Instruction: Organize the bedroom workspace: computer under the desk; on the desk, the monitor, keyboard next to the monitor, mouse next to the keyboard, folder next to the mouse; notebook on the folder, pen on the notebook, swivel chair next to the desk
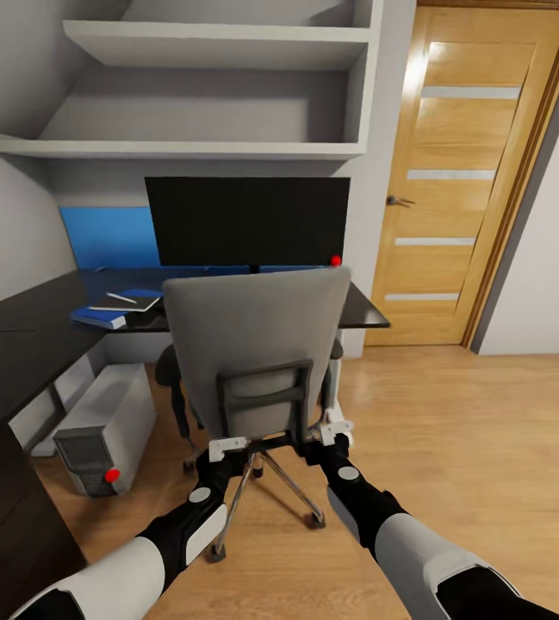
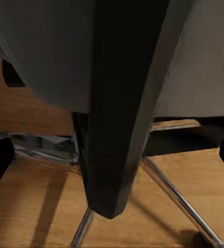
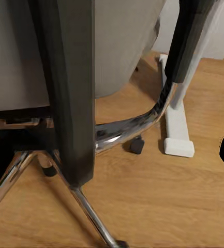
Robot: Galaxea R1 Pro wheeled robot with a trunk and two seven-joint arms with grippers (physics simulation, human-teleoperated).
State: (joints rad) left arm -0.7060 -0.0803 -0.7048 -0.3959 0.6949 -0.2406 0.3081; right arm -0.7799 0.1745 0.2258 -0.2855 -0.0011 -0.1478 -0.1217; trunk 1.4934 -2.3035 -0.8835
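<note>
Grey fabric, tall-backed swivel chair (image 1: 257, 344) with black frame and metal star base on casters: centre of the head view, back turned to the camera, seat tucked toward the desk edge.

Long black L-shaped desk (image 1: 21, 344): runs along the left side and across mid-frame behind the chair.

Wide black flat monitor (image 1: 247, 220): upright on the desk, centre frame, above the chair back.

Flat bright-blue folder (image 1: 100, 318): on the desk, left of the chair, with a thin dark notebook (image 1: 128, 303) on it and a pale slim pen (image 1: 121, 298) lying on top.

Boxy light-grey computer tower (image 1: 107, 426): on the wood plank floor, lower left, under the desk.

Left gripper (image 1: 226, 448): at the chair back's lower left edge; clasped or loose, cannot tell.

Right gripper (image 1: 334, 428): at the chair's lower right edge; grip likewise cannot be told.

Wooden door (image 1: 468, 172) with frosted strips: upper right, closed.
</note>
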